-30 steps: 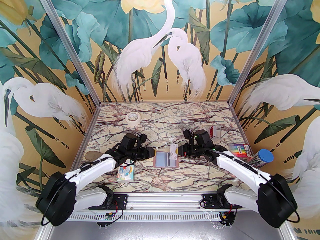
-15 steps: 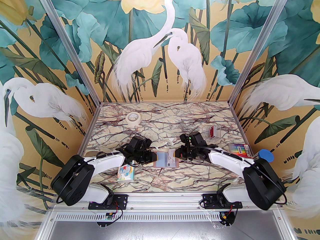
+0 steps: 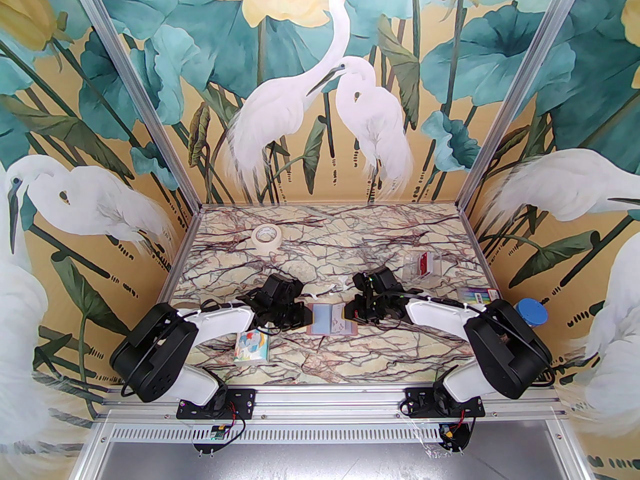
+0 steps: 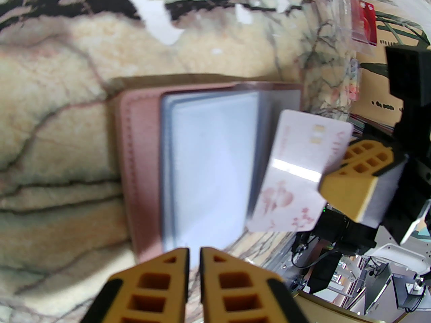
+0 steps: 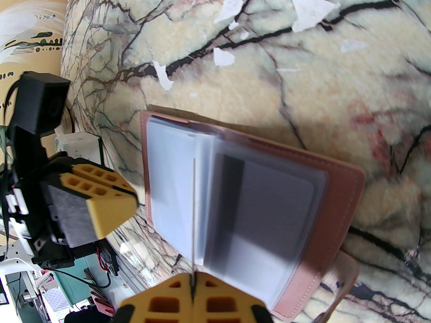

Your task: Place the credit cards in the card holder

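The card holder (image 3: pixel 320 329) lies open in the middle of the table, dusty-pink outside (image 4: pixel 134 167) with pale blue-grey sleeves inside. My right gripper (image 3: pixel 348 313) is shut on a white credit card (image 4: pixel 293 167) with pink print. It holds the card tilted over the holder's right half; the right wrist view shows it edge-on (image 5: pixel 194 214). A grey card with a dark stripe (image 5: pixel 269 197) shows through the right-hand sleeve. My left gripper (image 4: pixel 194 257) is shut at the holder's left edge, with nothing seen between its fingers. A red card (image 4: pixel 363 22) stands in the clear box.
A tape roll (image 3: pixel 266 238) lies at the back left. The cartoon tissue pack (image 3: pixel 252 346) is near the left arm. The clear box (image 3: pixel 422 264), a pack of coloured pens (image 3: pixel 477 295) and a blue-lidded jar (image 3: pixel 531 313) sit at the right. Torn paper bits (image 5: pixel 232 7) lie behind the holder.
Both arms have leaned forward and in and their grippers have come down to the holder. The right gripper has lowered the white card towards the right half, and the left gripper has moved to the left edge.
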Robot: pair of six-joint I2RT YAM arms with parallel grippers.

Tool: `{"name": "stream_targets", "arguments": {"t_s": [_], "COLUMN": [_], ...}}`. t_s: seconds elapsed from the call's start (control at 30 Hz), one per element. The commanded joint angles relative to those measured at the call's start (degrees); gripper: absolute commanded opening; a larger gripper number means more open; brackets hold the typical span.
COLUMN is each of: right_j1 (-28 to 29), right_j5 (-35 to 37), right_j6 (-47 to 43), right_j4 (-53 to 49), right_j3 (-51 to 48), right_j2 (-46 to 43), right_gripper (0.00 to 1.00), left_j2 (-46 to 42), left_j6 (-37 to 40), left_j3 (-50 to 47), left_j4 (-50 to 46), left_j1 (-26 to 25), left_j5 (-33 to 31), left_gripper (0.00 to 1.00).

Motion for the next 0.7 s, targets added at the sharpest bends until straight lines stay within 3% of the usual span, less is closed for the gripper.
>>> {"name": "stream_targets", "arguments": {"t_s": [0.0, 0.67], "right_j1": [0.4, 0.4], "right_j5": [0.4, 2.4], "right_j6": [0.7, 1.2], "right_j4": [1.5, 1.5], "right_j3": [1.8, 2.7], "right_j2": [1.2, 3.1], "right_gripper": [0.00, 0.00], "left_j2": [1.2, 3.2], "left_j6": [0.2, 0.3], "left_j3": [0.8, 1.0], "left_j4": [1.5, 0.7], "left_j1": [-0.3, -0.8], "left_j5": [-1.5, -3.8], "left_gripper": [0.12, 0.06]}}
